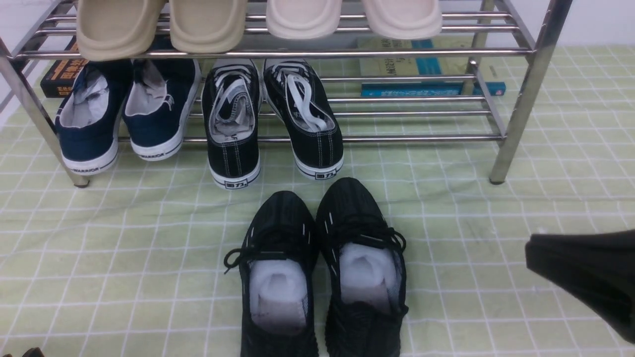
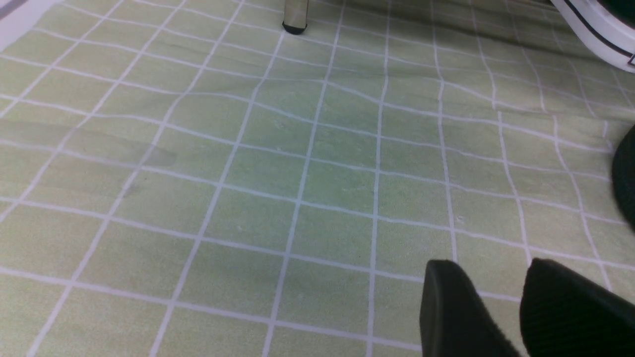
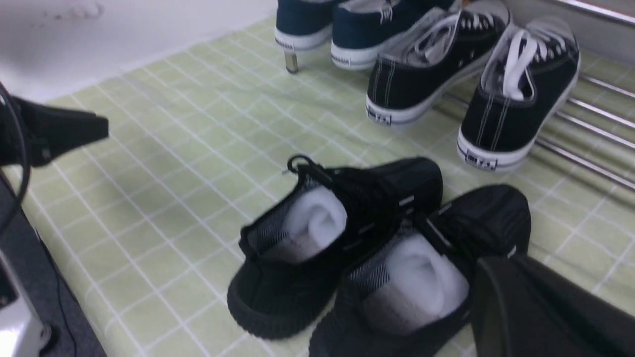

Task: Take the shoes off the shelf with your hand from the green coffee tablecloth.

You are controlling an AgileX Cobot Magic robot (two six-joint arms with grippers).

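Front view showed the black shoes (image 1: 354, 218) off the shelf (image 1: 526, 99), side by side on the green cloth (image 1: 124, 248) just in front of it. Their toes pointed at the shelf, heels away. The right pincer (image 1: 545, 258) hung in front of the shelf's right leg, with the shoes near on its left. It was closed. The left pincer (image 2: 491, 282) was parted a little, holding nothing, and looked farther from the shoes.

I am reading WARRIOR on heels of navy sneakers (image 1: 126, 114), far beyond my right gripper (image 1: 535, 255) | 回力 on heels of black canvas sneakers (image 1: 273, 124), nearer
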